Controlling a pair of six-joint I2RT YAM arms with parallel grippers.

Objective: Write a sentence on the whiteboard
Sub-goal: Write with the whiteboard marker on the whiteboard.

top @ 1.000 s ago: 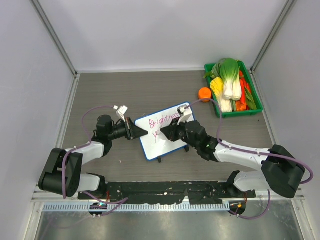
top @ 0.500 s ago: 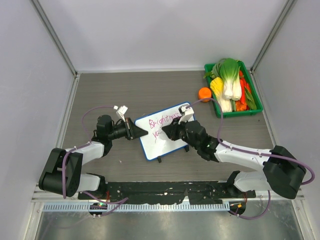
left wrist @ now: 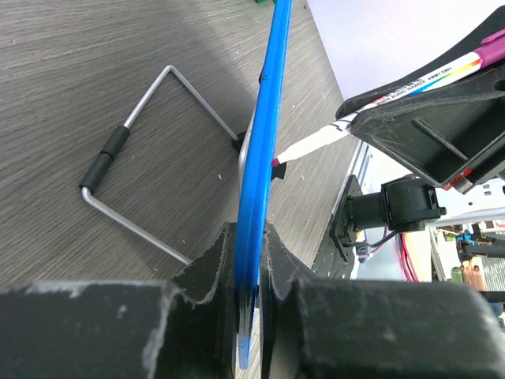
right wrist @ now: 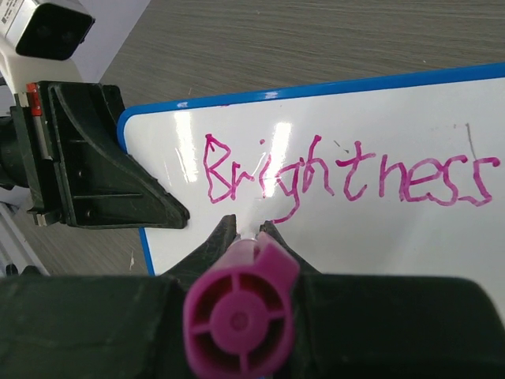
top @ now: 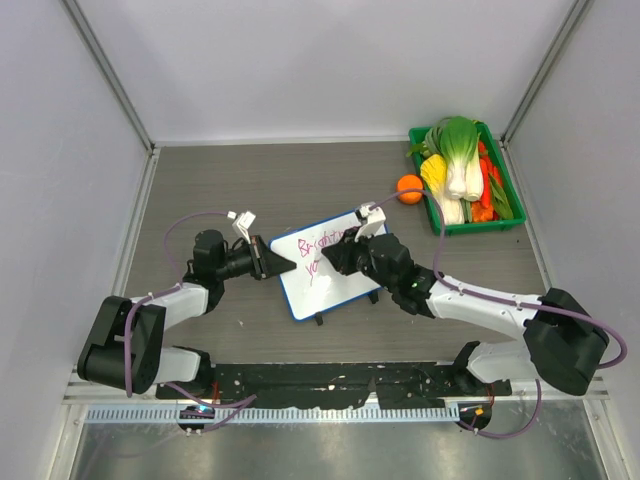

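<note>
The whiteboard [top: 335, 292] stands tilted mid-table on a wire stand [left wrist: 126, 175], its blue frame [left wrist: 266, 118] edge-on in the left wrist view. My left gripper [top: 284, 263] [left wrist: 250, 257] is shut on the board's left edge. The sentence [right wrist: 347, 180] reads "Brightness" in pink, with a few letters of a second line [top: 312, 268] below it. My right gripper [top: 336, 258] [right wrist: 246, 229] is shut on a pink marker [right wrist: 241, 316]. The marker's white tip [left wrist: 312, 144] is at the board's face, below the first word. The gripper hides the second line in the right wrist view.
A green tray [top: 474, 228] of vegetables sits at the back right, with an orange ball [top: 409, 188] just left of it. Grey walls close the table on three sides. The left gripper [right wrist: 102, 162] shows at the board's left edge in the right wrist view.
My right gripper and marker have shifted slightly up the board, toward the far side. The left gripper and the board have not moved.
</note>
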